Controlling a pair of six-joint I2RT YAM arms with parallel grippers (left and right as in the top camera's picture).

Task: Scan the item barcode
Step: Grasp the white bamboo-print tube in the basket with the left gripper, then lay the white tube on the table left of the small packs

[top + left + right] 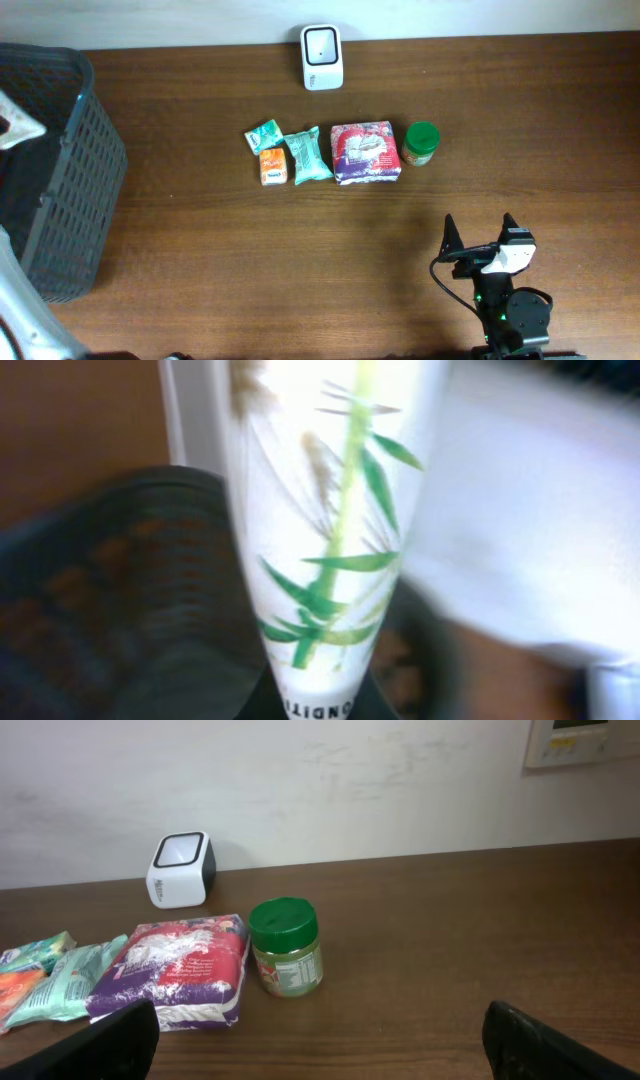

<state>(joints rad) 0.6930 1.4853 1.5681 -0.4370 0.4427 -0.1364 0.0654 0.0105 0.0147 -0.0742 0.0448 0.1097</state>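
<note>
Pinching a white, green-leaf-printed plastic tube (330,560) in the dark mesh basket (90,200) at the tabletop's left edge, the left tool (312,705) must next lift it toward the white box scanner (321,56); the right tool (480,232) sits spread.

This is looking like a mock shop checkout. A white barcode scanner (322,57) is standing on a wooden table (300,260) against a bare white wall (350,780). Packaged groceries (366,152) are lying in a row just in front of the scanner, and a dark slatted shopping basket (70,180) is sitting well to its left.
</note>
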